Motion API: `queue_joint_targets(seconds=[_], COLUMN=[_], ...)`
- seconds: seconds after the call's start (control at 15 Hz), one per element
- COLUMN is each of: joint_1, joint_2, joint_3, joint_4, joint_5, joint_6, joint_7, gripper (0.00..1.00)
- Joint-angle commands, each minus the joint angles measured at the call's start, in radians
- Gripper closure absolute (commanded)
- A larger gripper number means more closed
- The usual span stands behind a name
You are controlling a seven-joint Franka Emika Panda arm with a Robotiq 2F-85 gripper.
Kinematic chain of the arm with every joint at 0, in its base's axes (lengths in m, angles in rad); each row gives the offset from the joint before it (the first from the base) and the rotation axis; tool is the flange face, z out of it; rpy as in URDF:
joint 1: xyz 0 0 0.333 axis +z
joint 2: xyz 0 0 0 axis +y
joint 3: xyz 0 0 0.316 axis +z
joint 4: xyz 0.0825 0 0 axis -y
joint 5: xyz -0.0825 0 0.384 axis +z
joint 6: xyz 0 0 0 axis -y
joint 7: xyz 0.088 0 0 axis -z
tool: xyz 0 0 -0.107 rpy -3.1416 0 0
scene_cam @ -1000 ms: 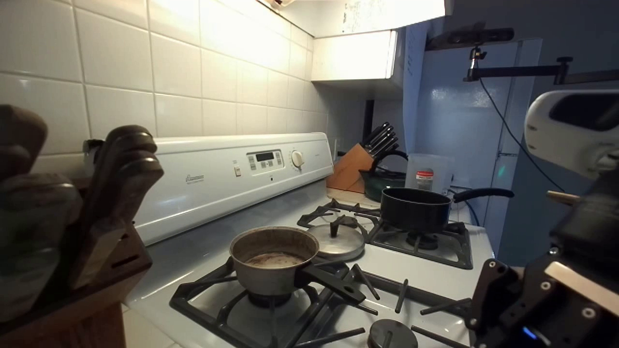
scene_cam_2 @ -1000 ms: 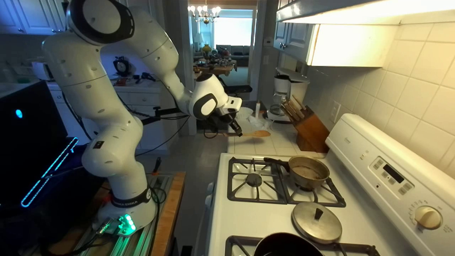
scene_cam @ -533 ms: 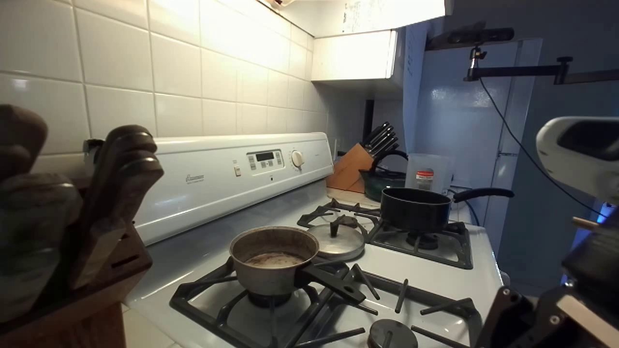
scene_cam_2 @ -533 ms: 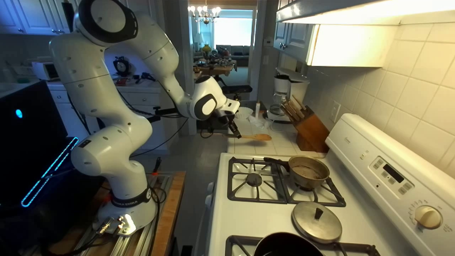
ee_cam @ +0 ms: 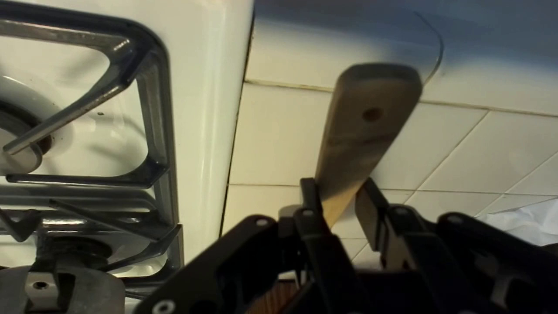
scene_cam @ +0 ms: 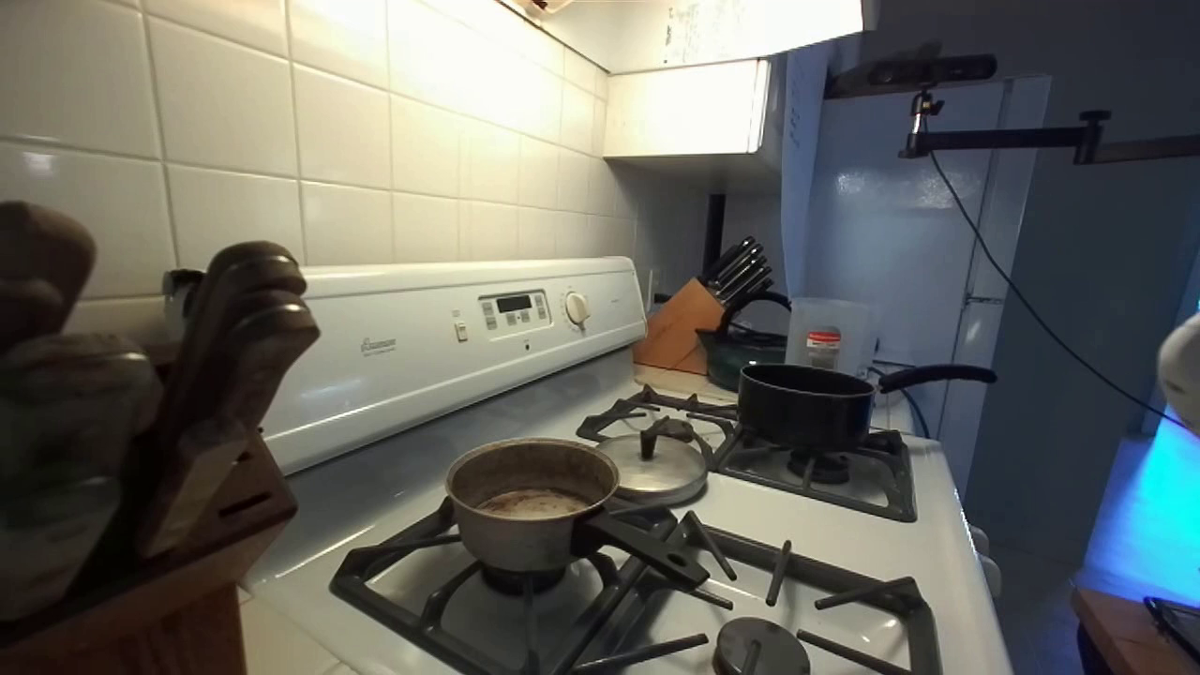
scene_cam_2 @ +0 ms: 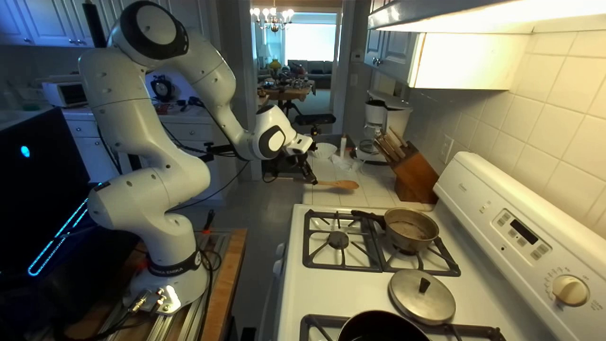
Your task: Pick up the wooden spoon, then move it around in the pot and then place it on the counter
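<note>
Gripper in the wrist view, fingers on either side of the spoon, pinching it by the handle; handle end toward the top of that view. In an exterior view, tilted, with tips pointing down toward the counter; spoon nearly level across the tips, bowl over the counter, contact with it unclear. Same view, arm bent, elbow raised high, forearm sloping down to an angled wrist. Farther along the counter, knife block. Outward again, in both exterior views, pot upright on the stove, lid between it and a black pot.
</note>
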Motion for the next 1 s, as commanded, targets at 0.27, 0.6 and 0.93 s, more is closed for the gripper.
queue_joint_targets(seconds=[0.27,0.6,0.93], joint_1=[0.012,-0.095,-0.23], joint_2=[0.002,0.027,0.081], joint_3=[-0.015,0.032,0.134], joint_4=[-0.004,0.025,0.045], joint_5=[0.0,-0.021,-0.032], joint_6=[0.0,0.005,-0.003], joint_7=[-0.001,-0.024,-0.089], gripper=[0.93,0.93,0.93])
